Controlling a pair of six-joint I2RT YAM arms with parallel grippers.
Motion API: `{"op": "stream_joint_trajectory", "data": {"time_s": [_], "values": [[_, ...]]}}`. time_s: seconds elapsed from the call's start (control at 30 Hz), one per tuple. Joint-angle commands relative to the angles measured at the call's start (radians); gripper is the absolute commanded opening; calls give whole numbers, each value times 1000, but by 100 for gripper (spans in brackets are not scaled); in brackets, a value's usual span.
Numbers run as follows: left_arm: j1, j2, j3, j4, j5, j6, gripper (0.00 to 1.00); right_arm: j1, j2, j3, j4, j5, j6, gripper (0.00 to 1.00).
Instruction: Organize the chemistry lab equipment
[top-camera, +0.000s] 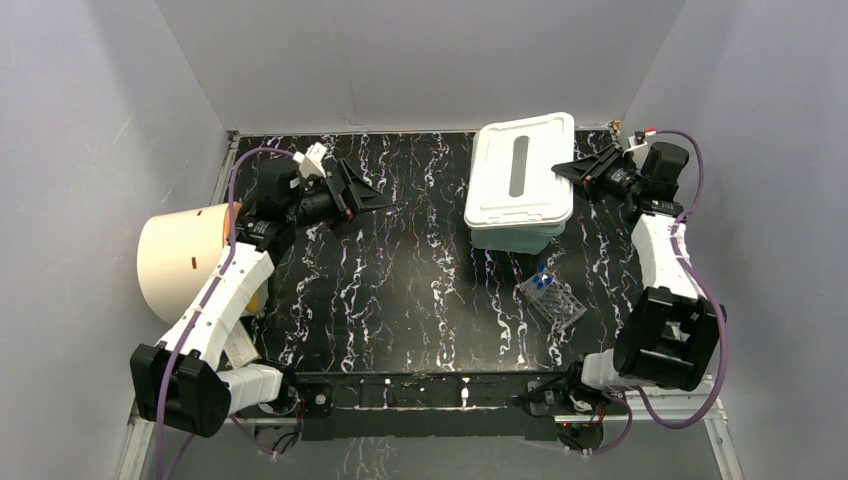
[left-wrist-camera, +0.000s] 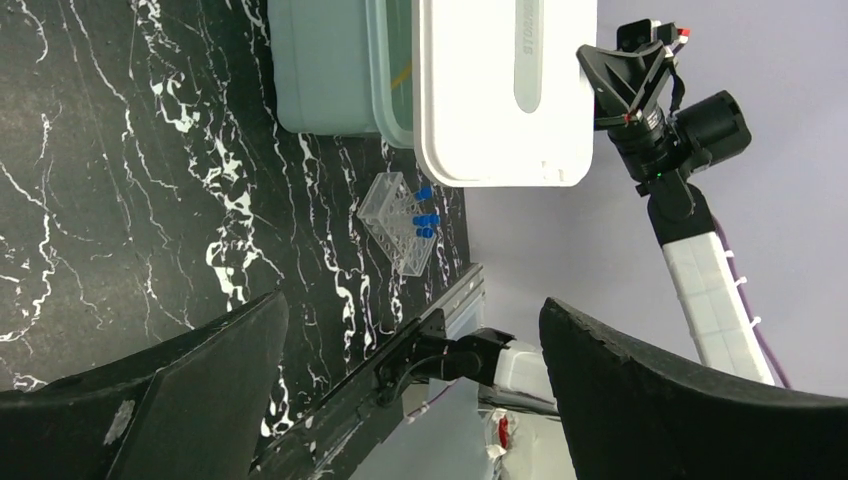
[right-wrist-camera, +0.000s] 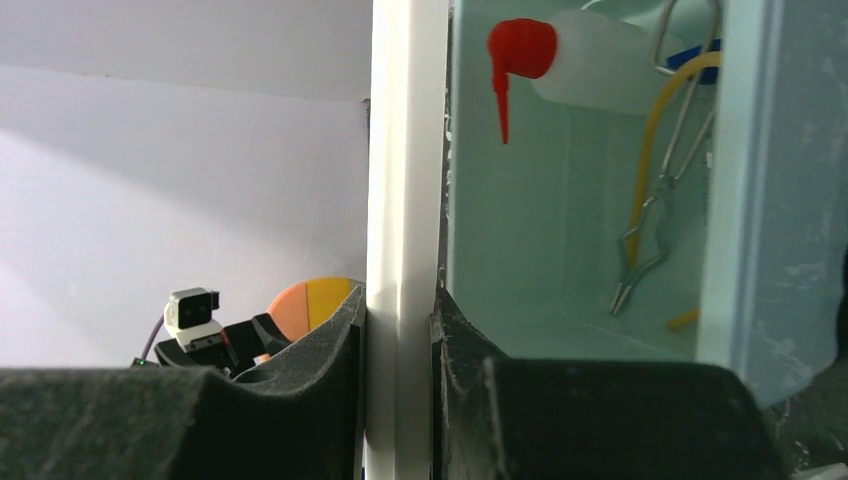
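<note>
While your right jaws pinch the white lid (top-camera: 520, 168) askew off the storage bin (top-camera: 510, 238) for access, the red-capped squeeze bottle (right-wrist-camera: 600, 55), amber tubing (right-wrist-camera: 650, 150) and metal tool (right-wrist-camera: 665, 190) lie inside. The tube rack (top-camera: 555, 303) waits on the table at the bin's five o'clock, and your left jaws gape wide, empty.

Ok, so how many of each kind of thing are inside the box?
squeeze bottle with red cap: 1
yellow rubber tubing: 1
metal tongs: 1
Total: 3
A blue bit peeks out behind the tongs, but it is too hidden to name or count.
</note>
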Motion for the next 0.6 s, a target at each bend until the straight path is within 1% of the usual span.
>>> {"op": "stream_joint_trajectory", "data": {"time_s": [0.0, 0.07, 0.13, 0.2, 0.4, 0.57], "values": [[4, -44, -26, -14, 34, 18, 96, -31, 29, 66, 18, -61, -40, 1], [4, -46, -34, -15, 40, 22, 96, -31, 52, 68, 22, -66, -39, 1], [3, -48, -39, -17, 43, 24, 96, -31, 65, 60, 88, -65, -31, 1], [3, -49, -42, -19, 47, 27, 96, -31, 84, 64, 108, -71, -24, 1], [4, -53, -48, -21, 58, 28, 96, -31, 146, 75, 164, -122, -20, 1], [3, -53, -50, -21, 62, 28, 96, -32, 171, 57, 202, -106, -28, 1]]}}
